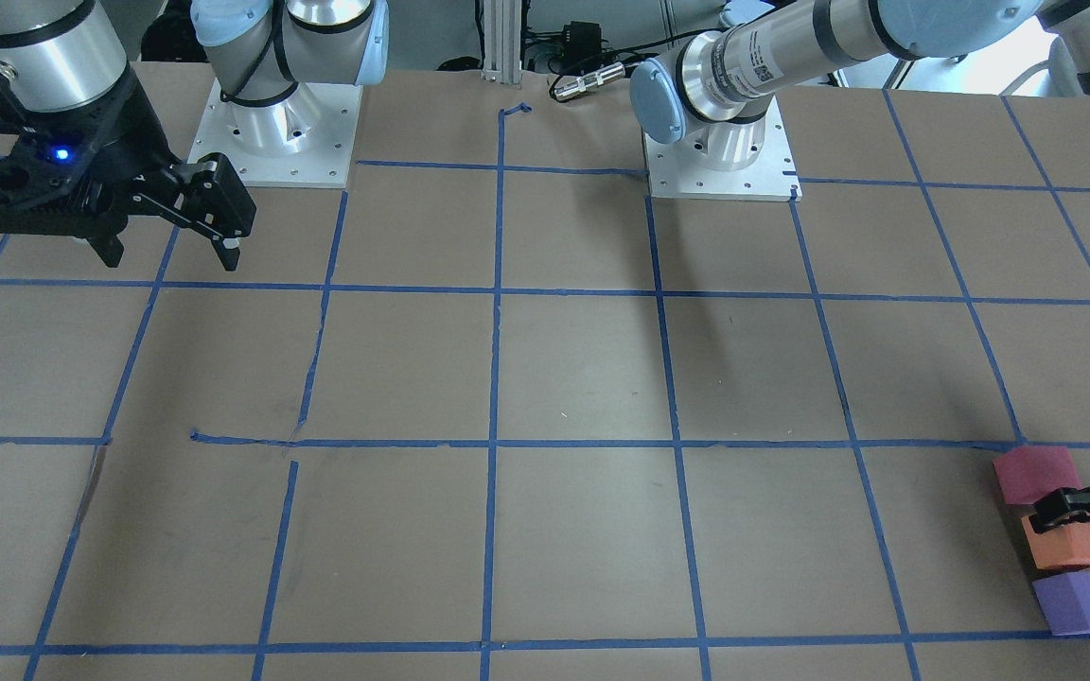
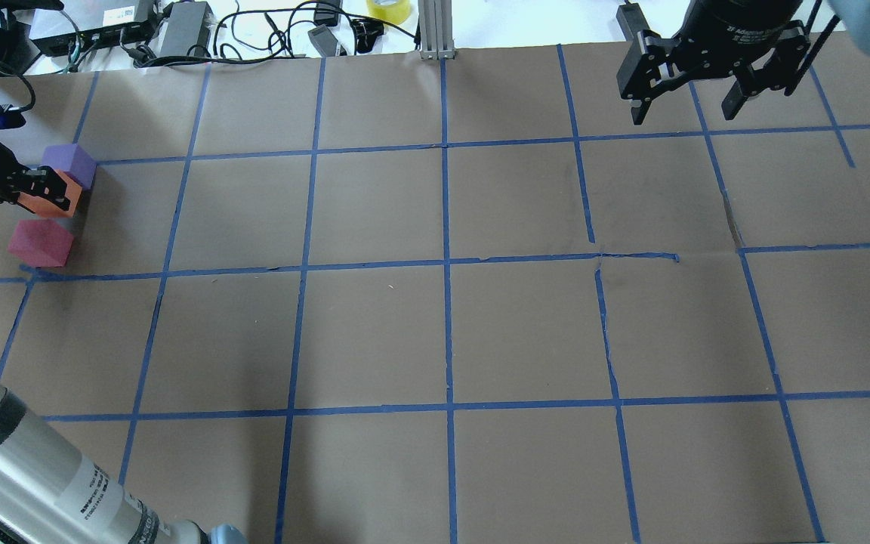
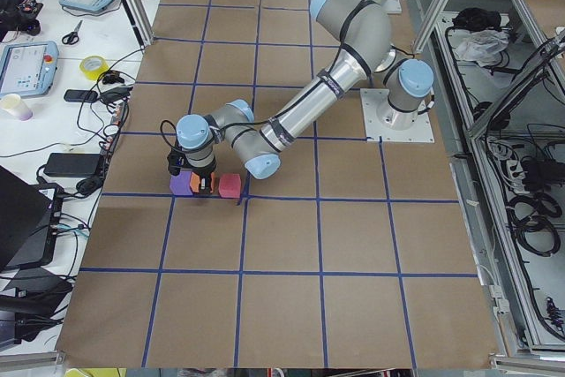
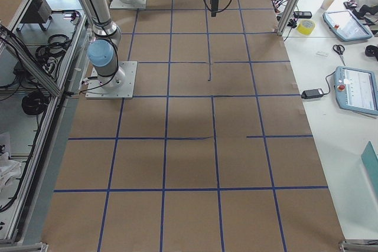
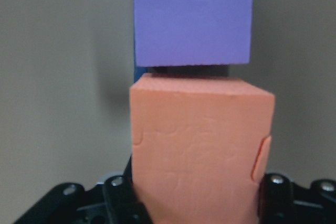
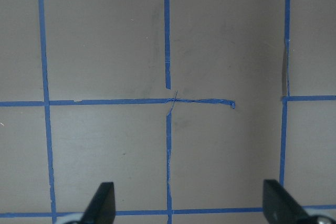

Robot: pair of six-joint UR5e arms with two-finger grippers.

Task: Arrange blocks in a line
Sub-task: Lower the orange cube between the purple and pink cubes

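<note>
Three foam blocks stand in a short row at the table's far-left edge: purple (image 2: 69,162), orange (image 2: 56,198) and pink-red (image 2: 41,243). They also show in the front-facing view as pink-red (image 1: 1035,473), orange (image 1: 1075,546) and purple (image 1: 1084,602). My left gripper (image 2: 47,190) is down at the table and shut on the orange block (image 5: 199,150), the middle one. The purple block (image 5: 193,17) sits just beyond it with a thin gap. Neither of the fingers (image 1: 1063,506) lies between orange and pink-red. My right gripper (image 2: 695,106) hangs open and empty above the far right (image 1: 171,248).
The brown table (image 2: 442,332) carries a blue tape grid with a few torn, lifted strips (image 2: 635,257). The arm bases (image 1: 275,142) stand on white plates. Cables and a tape roll (image 2: 388,9) lie beyond the far edge.
</note>
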